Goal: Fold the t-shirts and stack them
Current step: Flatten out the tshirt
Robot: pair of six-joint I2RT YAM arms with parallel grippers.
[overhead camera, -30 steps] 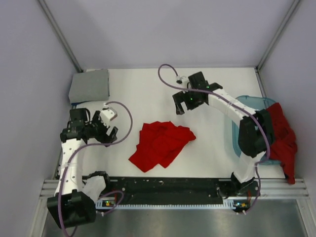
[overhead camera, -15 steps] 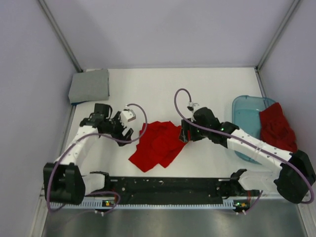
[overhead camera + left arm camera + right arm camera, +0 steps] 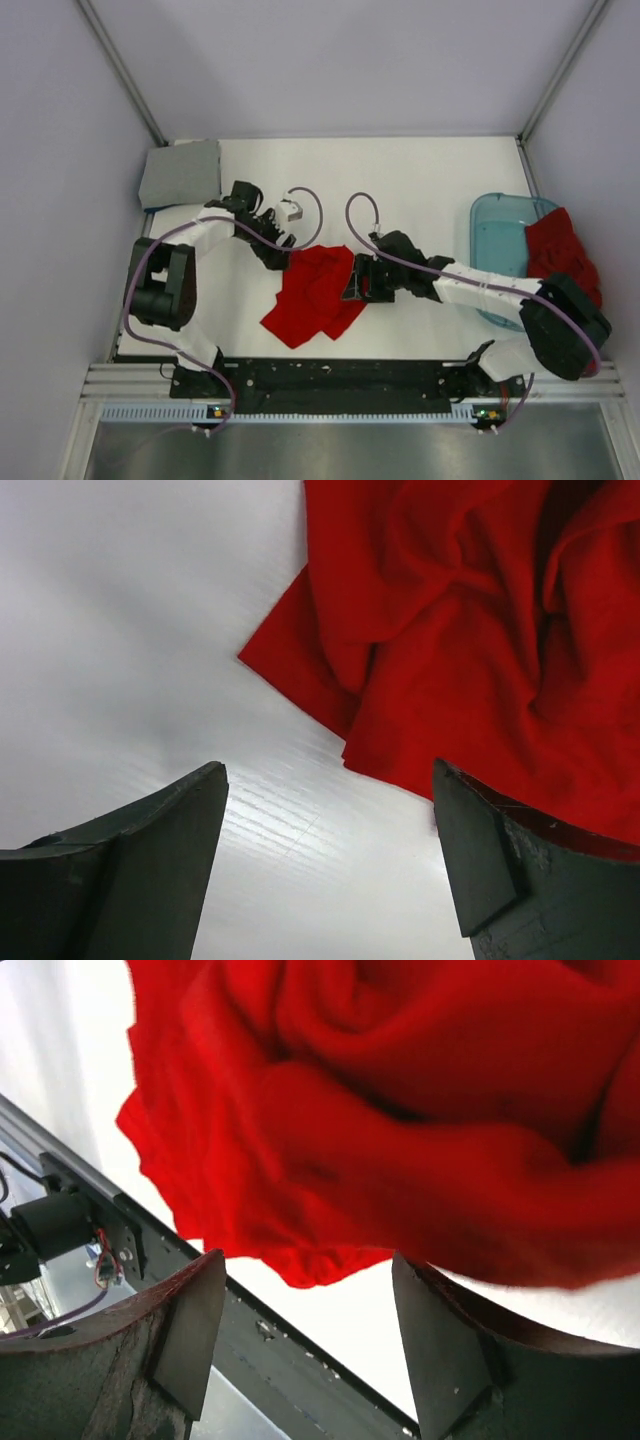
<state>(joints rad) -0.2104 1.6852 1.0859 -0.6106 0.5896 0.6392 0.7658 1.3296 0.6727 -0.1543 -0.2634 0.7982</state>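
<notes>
**Two hands at the bright red shirt**

The bright red shirt [image 3: 318, 295] lies crumpled in a heap in the middle of the white counter [image 3: 420, 180]. It is not folded.

The left hand [image 3: 282, 255] is low at the far left edge of this shirt. Its two fingers [image 3: 140, 860] stand wide apart. In the left wrist view, bare counter shows between them. A pointed corner of the shirt lies just past the gap. The cloth runs right up to the finger on the right side of that view. Nothing is pinched in this hand.

The right hand [image 3: 350, 287] is at the right edge of the same shirt. Its fingers [image 3: 440, 1345] are apart too, but not as wide. In the right wrist view, the red folds fill the top of the picture, just ahead of the fingertips. The hem of the shirt hangs over the gap. Below it, white counter and the dark rail [image 3: 290, 1355] show between the fingers. No cloth is squeezed between them.

So the shirt lies between the two hands, one at each side.

The grey shirt [image 3: 182, 172] is folded flat in the far left corner, well apart from both hands. The dark red shirt [image 3: 560, 262] hangs in a heap over the right side of the blue tub [image 3: 492, 225], at the right end of the counter.
</notes>
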